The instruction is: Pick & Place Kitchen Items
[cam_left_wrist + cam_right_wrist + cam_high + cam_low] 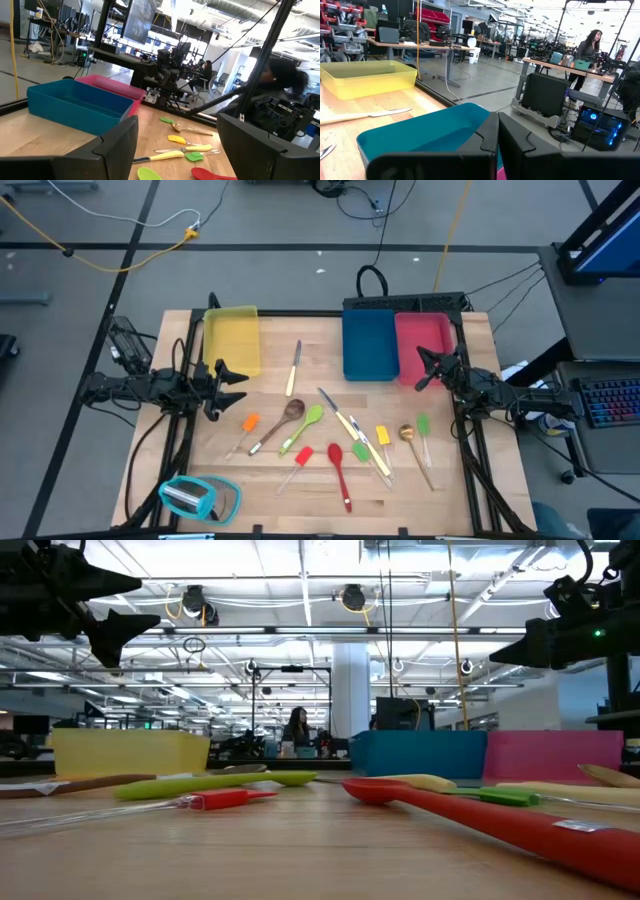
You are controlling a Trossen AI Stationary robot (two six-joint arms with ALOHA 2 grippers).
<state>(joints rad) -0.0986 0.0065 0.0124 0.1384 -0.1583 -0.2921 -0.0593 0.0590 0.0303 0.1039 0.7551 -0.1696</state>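
Several slim utensils lie flat on the wooden table (300, 500): a red spoon (340, 470), a green spoon (306, 425), a brown wooden spoon (280, 423), a gold spoon (412, 445), small spatulas (247, 427) and silver cutlery (335, 415). A wooden-handled knife (294, 370) lies farther back. My left gripper (232, 377) hovers open and empty at the table's left side, beside the yellow tray (231, 340). My right gripper (428, 368) hovers shut and empty over the pink tray (423, 345).
The blue tray (368, 345) stands at the far edge between the yellow and pink trays. A teal-and-clear rounded object (200, 498) lies at the near left corner. A person (589, 45) sits in the room beyond the table.
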